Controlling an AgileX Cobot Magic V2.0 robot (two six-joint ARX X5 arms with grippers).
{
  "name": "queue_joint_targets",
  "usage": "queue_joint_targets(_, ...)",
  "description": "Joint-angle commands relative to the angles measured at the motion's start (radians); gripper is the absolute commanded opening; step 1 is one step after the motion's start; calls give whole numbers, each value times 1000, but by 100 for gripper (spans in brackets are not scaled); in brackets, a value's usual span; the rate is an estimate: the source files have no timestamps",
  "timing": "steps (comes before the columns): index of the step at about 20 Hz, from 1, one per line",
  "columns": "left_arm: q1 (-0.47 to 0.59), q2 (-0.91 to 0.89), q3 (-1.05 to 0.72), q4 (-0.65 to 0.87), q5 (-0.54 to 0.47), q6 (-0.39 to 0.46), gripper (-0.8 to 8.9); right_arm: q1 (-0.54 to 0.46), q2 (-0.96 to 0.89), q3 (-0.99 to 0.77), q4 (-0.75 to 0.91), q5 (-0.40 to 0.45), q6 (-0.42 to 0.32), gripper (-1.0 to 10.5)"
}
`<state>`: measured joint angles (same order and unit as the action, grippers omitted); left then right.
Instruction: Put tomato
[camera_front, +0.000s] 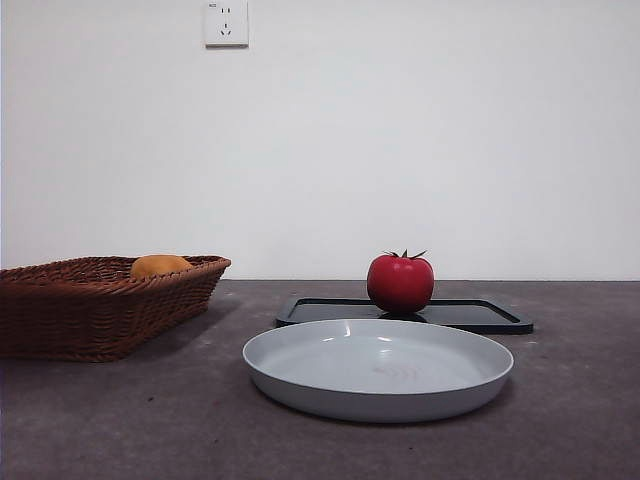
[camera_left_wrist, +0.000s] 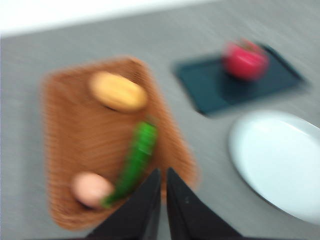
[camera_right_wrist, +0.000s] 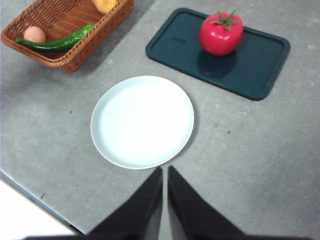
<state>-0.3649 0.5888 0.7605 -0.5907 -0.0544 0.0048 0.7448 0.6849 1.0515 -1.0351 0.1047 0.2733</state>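
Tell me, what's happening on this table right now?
Nothing is being held yet. The tomato sits on a dark tray, beside a white plate and a wicker basket of other food. The left gripper is above the basket, the right gripper above the table near the plate, both shut.

Wicker basket; white plate; dark tray

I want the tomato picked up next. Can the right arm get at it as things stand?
Probably yes. The tomato sits alone on the dark tray, nothing over it; the right gripper hangs above the table, jaws shut.
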Motion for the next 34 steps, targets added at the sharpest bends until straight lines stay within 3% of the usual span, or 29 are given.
queue_joint_targets(1,89,-116,-207,168,-4,29,19,8,5,8,10,1,8,7)
queue_joint_targets(6,243,-414,-521,279,-4,-47,18,8,5,8,10,1,8,7)
queue_joint_targets(9,286,-526,-598,262,-4,-102,18,8,5,8,10,1,8,7)
queue_joint_targets(13,330,-586,-674,278,5,-104,18,8,5,8,10,1,8,7)
queue_joint_targets(19,412,-586,-748,409,244,-74,18,8,5,8,11,1,8,7)
queue_joint_targets(22,413,-586,-749,407,211,-59,18,8,5,8,11,1,8,7)
queue_joint_targets(27,406,-586,-749,396,35,-93,18,8,5,8,11,1,8,7)
queue_joint_targets(34,403,-586,-749,401,34,-95,18,8,5,8,11,1,8,7)
